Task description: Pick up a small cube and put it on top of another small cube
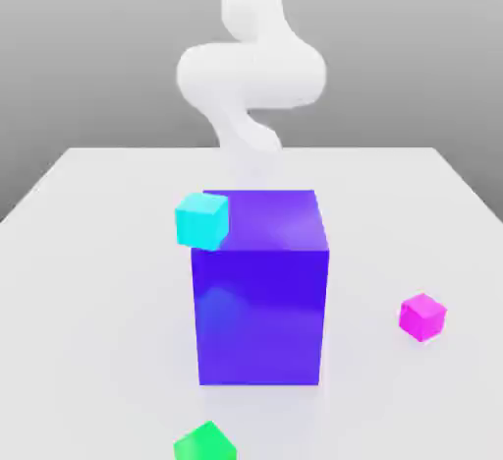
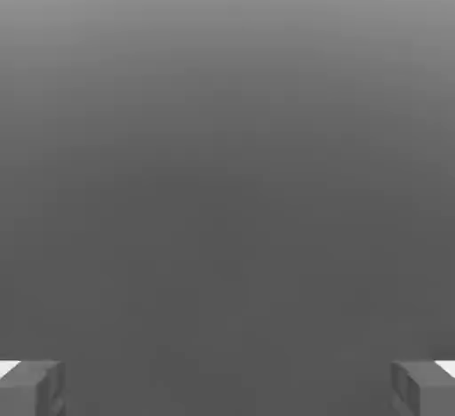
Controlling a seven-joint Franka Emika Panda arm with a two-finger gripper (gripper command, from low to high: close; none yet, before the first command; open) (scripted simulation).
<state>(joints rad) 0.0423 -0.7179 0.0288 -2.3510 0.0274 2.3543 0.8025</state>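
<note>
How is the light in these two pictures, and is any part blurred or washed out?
Exterior view: bright, soft light; the white arm looks hazy and nearly melts into the grey backdrop; the big blue-purple cube has a pale sheen. Hand view: dim grey gradient between the end effector fingertips.

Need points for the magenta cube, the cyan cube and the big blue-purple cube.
magenta cube [image 1: 422, 316], exterior view, centre of its visible faces.
cyan cube [image 1: 201, 221], exterior view, its front face.
big blue-purple cube [image 1: 260, 316], exterior view, middle of its front face.
</note>
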